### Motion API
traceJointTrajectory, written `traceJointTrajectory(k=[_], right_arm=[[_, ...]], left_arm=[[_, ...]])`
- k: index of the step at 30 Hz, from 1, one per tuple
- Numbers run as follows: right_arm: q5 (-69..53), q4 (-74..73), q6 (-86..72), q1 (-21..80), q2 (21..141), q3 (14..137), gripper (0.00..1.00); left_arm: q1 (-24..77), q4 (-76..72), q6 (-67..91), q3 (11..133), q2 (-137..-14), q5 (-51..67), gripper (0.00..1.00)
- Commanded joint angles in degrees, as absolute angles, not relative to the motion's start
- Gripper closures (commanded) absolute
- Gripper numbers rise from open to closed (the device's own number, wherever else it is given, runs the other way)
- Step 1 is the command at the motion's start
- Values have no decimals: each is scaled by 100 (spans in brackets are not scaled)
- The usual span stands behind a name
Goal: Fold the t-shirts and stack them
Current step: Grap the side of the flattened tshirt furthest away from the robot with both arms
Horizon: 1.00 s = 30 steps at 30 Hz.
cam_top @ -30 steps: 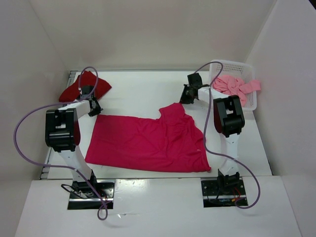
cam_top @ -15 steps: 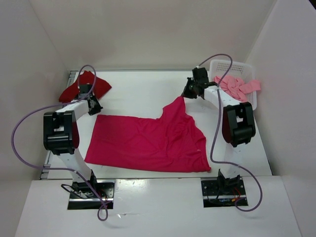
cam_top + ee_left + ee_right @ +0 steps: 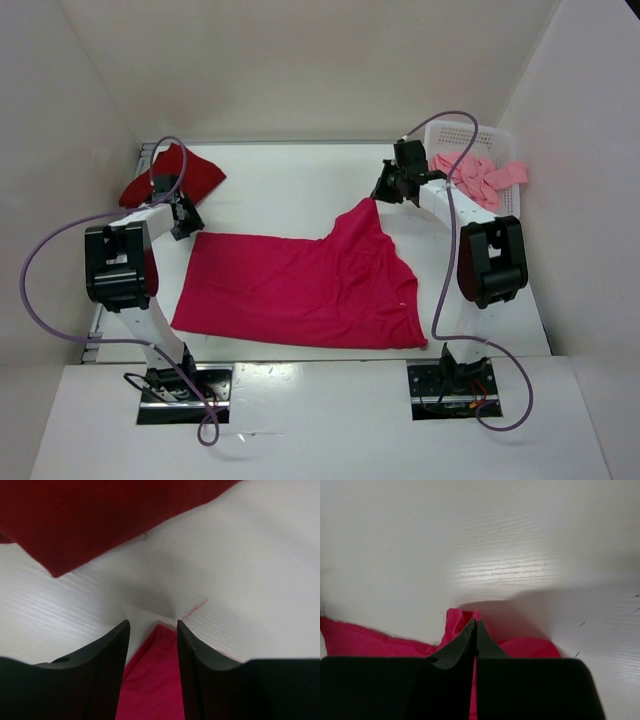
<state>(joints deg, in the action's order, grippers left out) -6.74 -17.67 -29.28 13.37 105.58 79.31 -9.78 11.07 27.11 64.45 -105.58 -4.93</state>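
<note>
Overhead view down over the whole table (image 3: 290,185); wrist views close on crimson t-shirt (image 3: 300,290) corners.

The left end effector (image 3: 151,626), fingers apart, straddles the crimson shirt (image 3: 150,685) corner; dark red shirt (image 3: 100,515) lies ahead on the desk (image 3: 250,570).

Dark red t-shirt (image 3: 90,520): cropped by top edge of left wrist view, blurred. Crimson-pink t-shirt (image 3: 152,680): only a corner seen there, lower centre, rest masked by left fingers (image 3: 100,675). Right wrist view: same shirt largely hidden behind closed right fingers (image 3: 455,650). Salmon t-shirt (image 3: 480,175), upper right overhead: folds too small to read; basket (image 3: 470,128) floor hidden beneath.
</note>
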Motion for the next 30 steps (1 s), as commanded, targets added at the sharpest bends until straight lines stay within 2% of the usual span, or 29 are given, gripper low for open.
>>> traceJointTrajectory(k=[1, 3, 7, 8, 12, 14, 22, 30], right_arm=[[-667, -1661, -2839, 1406, 10556, 7928, 98], [-668, -1661, -2839, 1406, 10556, 7875, 98], [-668, -1609, -2839, 1459, 10608, 7813, 98], [-668, -1608, -2839, 1459, 10608, 7813, 98], [-668, -1608, -2892, 1459, 10608, 7700, 98], [-616, -1608, -2892, 1459, 10547, 7647, 98], [-510, -1942, -2953, 1459, 9388, 7059, 98], [-272, -2521, -3374, 1459, 7525, 5521, 98]], left_arm=[[-984, 1029, 2672, 6565, -10661, -194, 50], [-984, 1028, 2672, 6513, -10713, -80, 52], [-984, 976, 2725, 6513, -10714, 53, 68], [-984, 976, 2725, 6460, -10714, 114, 76], [-984, 976, 2725, 6346, -10583, 53, 95], [-984, 976, 2725, 6346, -10503, 53, 99], [-984, 1143, 2777, 6398, -9941, 281, 100], [-1151, 1309, 2725, 6091, -9406, 229, 100]])
